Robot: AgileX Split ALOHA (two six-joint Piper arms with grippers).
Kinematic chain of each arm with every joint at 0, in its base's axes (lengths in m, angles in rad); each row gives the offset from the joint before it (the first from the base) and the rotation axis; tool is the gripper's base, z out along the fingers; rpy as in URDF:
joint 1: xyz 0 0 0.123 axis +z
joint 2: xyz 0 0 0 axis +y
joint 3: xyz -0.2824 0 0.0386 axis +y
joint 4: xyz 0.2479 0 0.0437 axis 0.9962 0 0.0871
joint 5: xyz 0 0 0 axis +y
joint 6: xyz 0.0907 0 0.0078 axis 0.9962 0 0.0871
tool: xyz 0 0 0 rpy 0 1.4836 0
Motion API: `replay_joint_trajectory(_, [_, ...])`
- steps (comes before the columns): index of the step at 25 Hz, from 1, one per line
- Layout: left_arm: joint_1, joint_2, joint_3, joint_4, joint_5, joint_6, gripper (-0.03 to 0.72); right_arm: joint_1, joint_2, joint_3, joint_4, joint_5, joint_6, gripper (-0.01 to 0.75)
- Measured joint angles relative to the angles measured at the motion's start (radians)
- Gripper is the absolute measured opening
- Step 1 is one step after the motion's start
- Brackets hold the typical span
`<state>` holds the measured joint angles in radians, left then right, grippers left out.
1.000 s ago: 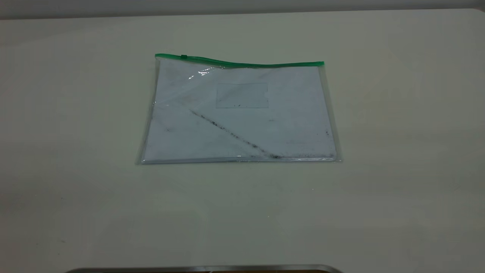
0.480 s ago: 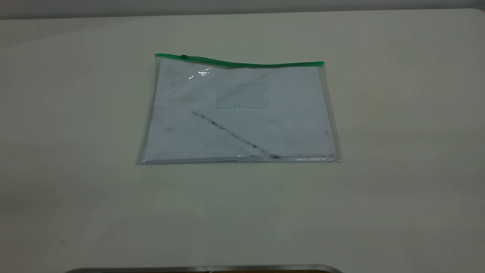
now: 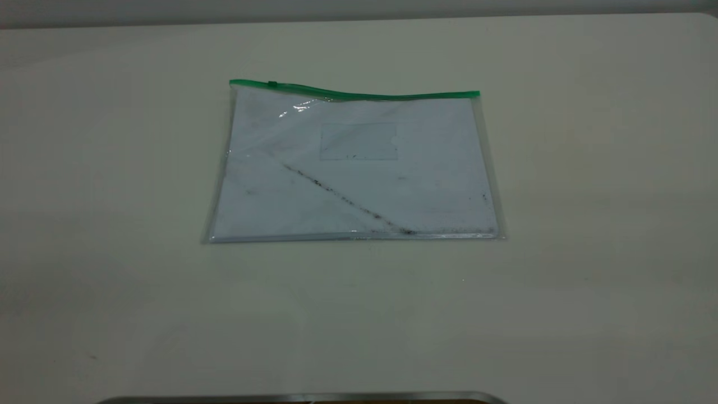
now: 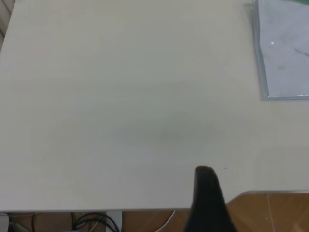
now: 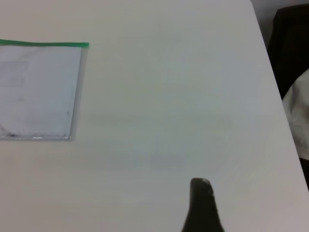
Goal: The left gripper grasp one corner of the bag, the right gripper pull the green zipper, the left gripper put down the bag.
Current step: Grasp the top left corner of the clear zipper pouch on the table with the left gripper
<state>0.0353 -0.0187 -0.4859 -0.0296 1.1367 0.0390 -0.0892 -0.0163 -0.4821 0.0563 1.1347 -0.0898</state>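
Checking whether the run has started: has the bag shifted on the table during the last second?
No. The bag lies flat in the same spot, its green zipper edge equally far from the table's far edge.

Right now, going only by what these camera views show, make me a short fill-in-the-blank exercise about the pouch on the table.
1. The clear rectangular plastic bag lies ____ on the pale table.
2. The thin zipper strip along its far edge is coloured ____.
3. The tiny slider tab sits near the strip's ____ end in the exterior view.
4. In the exterior view, ____ pincer touches the bag.

Missing words: flat; green; left; neither
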Motion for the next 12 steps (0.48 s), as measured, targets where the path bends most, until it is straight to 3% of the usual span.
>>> replay_joint_trajectory(12, [0.0,0.002,-0.002,0.0,-0.006,0.0,0.59,0.0,0.0,0.0,0.001,-0.001,0.0,0.586])
